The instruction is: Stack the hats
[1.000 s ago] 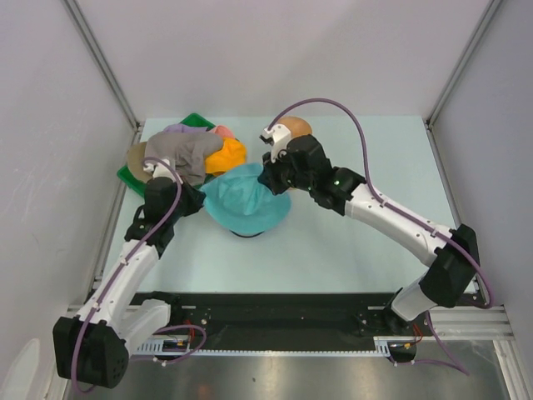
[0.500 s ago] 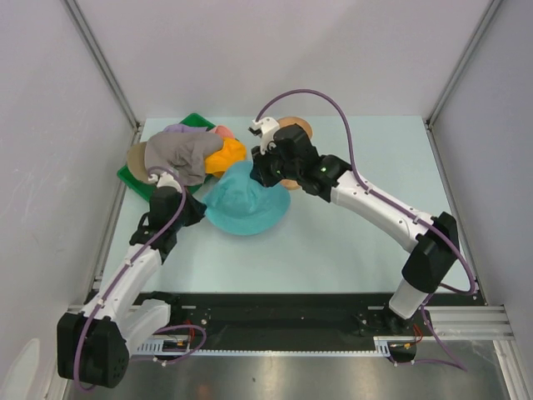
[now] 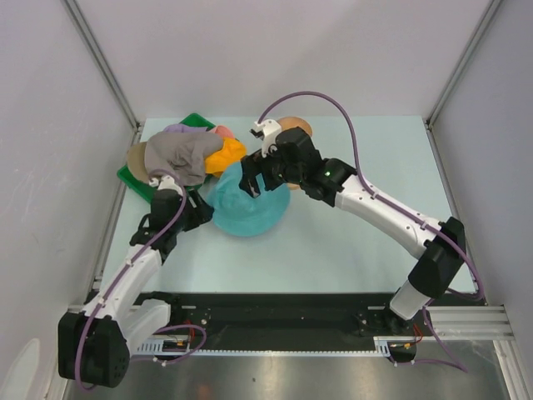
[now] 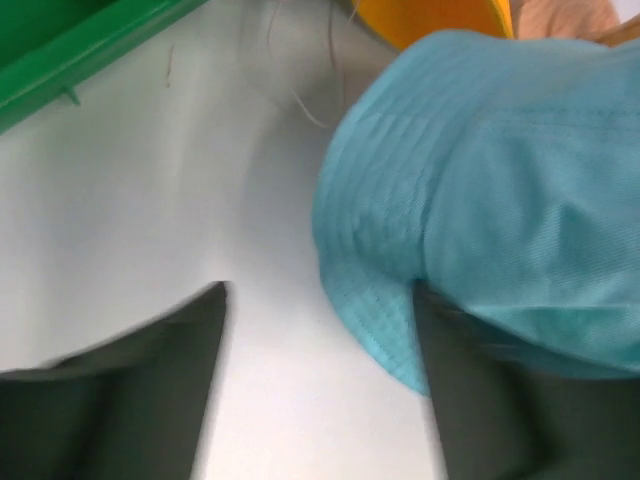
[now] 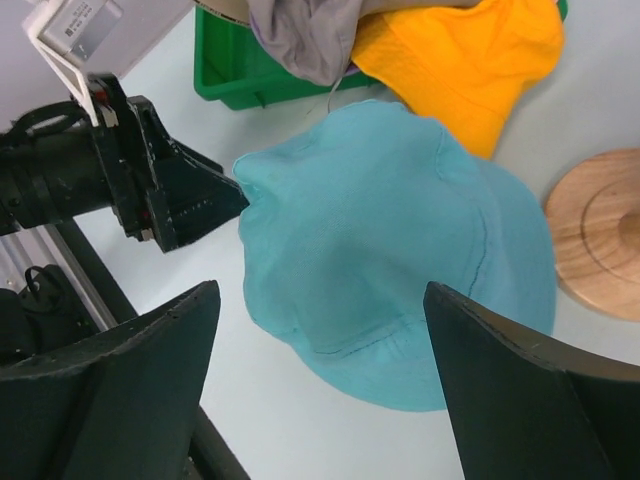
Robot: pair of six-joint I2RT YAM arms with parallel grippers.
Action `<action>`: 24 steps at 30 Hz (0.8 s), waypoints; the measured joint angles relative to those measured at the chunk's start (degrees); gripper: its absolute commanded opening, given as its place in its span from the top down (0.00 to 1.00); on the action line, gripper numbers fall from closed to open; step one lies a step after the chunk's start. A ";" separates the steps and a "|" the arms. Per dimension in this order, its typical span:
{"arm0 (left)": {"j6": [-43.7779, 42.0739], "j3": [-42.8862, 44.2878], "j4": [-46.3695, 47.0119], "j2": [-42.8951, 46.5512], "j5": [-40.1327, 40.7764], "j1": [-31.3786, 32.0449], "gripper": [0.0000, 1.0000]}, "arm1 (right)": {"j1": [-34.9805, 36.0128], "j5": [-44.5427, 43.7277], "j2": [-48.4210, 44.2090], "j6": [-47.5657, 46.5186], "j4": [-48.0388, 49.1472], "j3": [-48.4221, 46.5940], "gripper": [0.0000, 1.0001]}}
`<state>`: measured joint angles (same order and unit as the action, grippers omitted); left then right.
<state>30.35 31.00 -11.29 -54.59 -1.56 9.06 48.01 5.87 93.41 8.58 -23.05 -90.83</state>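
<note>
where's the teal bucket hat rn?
Top view: the teal cloth bucket hat lies on the table left of centre, just in front of the orange cloth hat and green bin, with the round wooden stand behind-right.

A green bin (image 3: pixel 196 122) sits at the far left of the table (image 3: pixel 358 242). From above, only a far corner and a bit of its left side show. The right wrist view shows one of its walls, standing right on the table. A round wood stand (image 3: pixel 298 127) sits near the far edge, to the right of the bin and apart from it. It is light brown, with rings on top. The table is pale and smooth. Grey walls (image 3: pixel 275 50) stand on three sides. Metal posts (image 3: pixel 102 62) slant up from the far corners. A black rail (image 3: pixel 275 310) runs along the near edge.
</note>
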 measured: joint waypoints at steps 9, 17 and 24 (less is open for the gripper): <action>-3.54 14.97 -15.37 9.38 8.55 -1.57 0.00 | -1.36 -1.92 -2.73 1.31 -1.20 1.46 0.05; -12.90 25.20 -19.04 7.04 16.65 -6.14 0.00 | -6.82 -2.47 -12.92 1.95 -2.75 5.90 0.05; -16.00 25.00 -17.90 -5.60 18.05 -6.93 0.00 | -9.60 -2.40 -19.41 3.52 -3.34 12.63 0.05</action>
<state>14.35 56.01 -29.19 -60.18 16.49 2.13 38.41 3.46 74.00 12.10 -26.39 -78.19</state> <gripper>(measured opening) 0.996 0.946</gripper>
